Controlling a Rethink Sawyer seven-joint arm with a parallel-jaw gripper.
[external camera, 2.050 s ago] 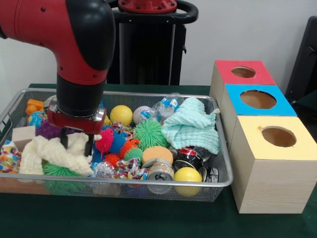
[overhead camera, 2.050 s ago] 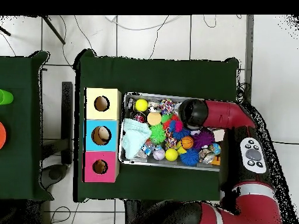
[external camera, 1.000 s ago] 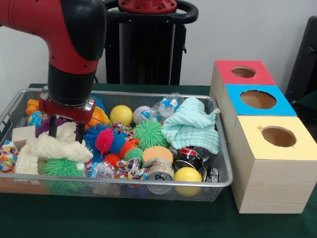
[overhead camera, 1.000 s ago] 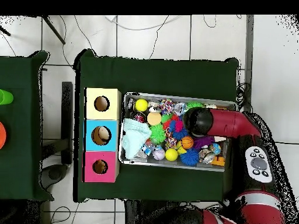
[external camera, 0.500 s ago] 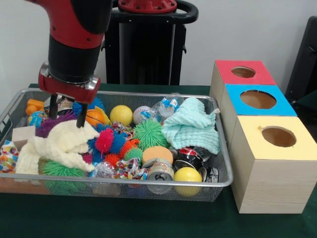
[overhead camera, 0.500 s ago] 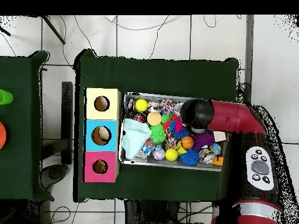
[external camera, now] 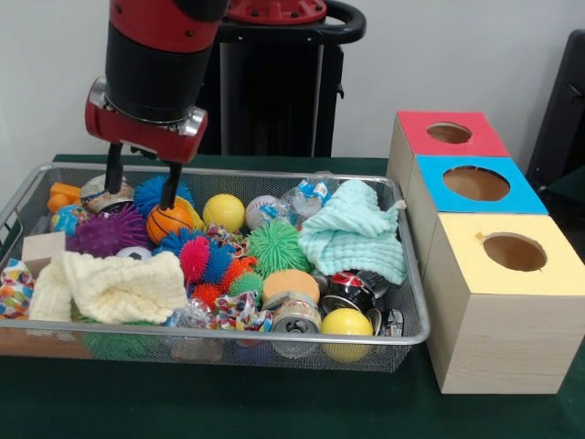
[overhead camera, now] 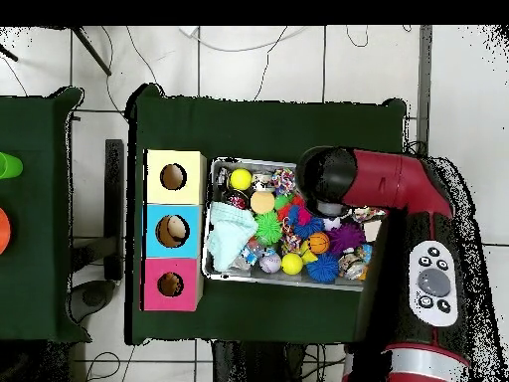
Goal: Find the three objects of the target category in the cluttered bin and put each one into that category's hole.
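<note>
1. Hanging above the left part of the silver wire-mesh bin (external camera: 274, 340), the black two-fingered gripper (external camera: 141, 197) on the red and black arm (overhead camera: 338, 184): fingers spread apart, nothing between them, tips clear of the clutter.
2. Directly beneath: a cream knitted cloth.
3. Not given in the task sentence which category is wanted; judged likeliest a cloth, taking the cream knitted cloth (external camera: 114, 285) lying crumpled at the bin's front left, on top of other toys.
4. A second cloth, mint-green and folded (external camera: 352, 233), heaped at the bin's right end, nearest the boxes.
5. Handling, as a judgement: light, limp, no firm edge; likely to sag, trail and snag on spiky neighbours.
6. Best taken at a raised fold near the middle, pinching deep for enough fabric.
7. Destination beside the bin: the yellow-topped wooden box (external camera: 512, 302), blue-topped wooden box (external camera: 521, 197) and red-topped wooden box (external camera: 416, 128), each with a round hole; matching hole not determinable.
</note>
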